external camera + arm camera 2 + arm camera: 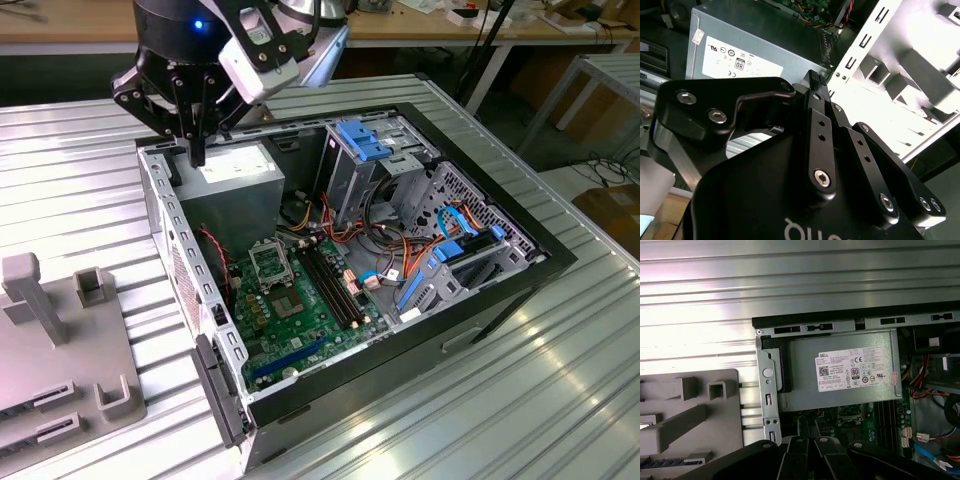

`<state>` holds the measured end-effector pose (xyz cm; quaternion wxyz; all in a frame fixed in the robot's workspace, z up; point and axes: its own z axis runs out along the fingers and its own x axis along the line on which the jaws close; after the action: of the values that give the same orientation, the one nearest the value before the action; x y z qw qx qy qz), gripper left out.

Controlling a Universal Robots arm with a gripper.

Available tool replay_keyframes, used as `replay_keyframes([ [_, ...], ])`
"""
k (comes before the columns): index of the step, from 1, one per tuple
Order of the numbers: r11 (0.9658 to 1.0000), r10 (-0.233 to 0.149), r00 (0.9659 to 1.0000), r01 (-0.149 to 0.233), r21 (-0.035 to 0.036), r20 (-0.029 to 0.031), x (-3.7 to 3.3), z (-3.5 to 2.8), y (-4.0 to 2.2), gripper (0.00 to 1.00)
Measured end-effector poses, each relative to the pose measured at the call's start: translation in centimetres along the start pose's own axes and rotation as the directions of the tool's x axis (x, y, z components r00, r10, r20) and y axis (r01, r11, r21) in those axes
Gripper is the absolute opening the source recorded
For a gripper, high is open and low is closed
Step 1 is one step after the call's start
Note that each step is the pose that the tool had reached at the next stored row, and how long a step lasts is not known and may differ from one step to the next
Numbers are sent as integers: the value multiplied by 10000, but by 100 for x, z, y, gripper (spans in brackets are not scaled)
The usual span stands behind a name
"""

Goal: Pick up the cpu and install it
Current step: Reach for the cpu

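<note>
Ribbed silver metal tabletop (500,400) fills the foreground of the exterior view. On it, at the exterior view's left, sits a pale grey plastic fixture with upright posts and slots (60,370). It probably keeps parts within the arm's reach, and the picture edge cuts it off.

Just beside it lies a black-rimmed desktop computer case (190,270). It is on its side with the panel off, so its insides face upward for access from above. On the case floor is a green rectangular motherboard (300,335) with a black-framed square socket (268,262). The centre of the socket looks dull grey. I cannot tell where the cpu is; that grey patch may be it, or may be bare socket.

Farther back is a big grey metal power supply box with a white label (240,195). A blue-clipped metal drive cage (362,140) stands beside it.

Above the box, at the case's back corner, hangs the black gripper (197,150), pointing straight down. Its two fingers are pressed together with nothing visible between them, as both wrist views suggest (815,82) (807,427). Its own black linkages block much of those views, and the arm above runs out of frame.

Wooden workbenches (420,30) stand farthest away.
</note>
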<state>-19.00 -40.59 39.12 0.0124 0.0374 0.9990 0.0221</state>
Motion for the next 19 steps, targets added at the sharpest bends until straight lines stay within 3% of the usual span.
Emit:
replay_keyframes([
  [14, 10000, 2, 10000, -2, 1, 0, 35, -1, -4, 11],
  [16, 10000, 0, 10000, 0, 1, 0, 63, -2, -7, 11],
  [19, 10000, 1, 10000, -1, 1, 0, 191, -2, -30, 11],
])
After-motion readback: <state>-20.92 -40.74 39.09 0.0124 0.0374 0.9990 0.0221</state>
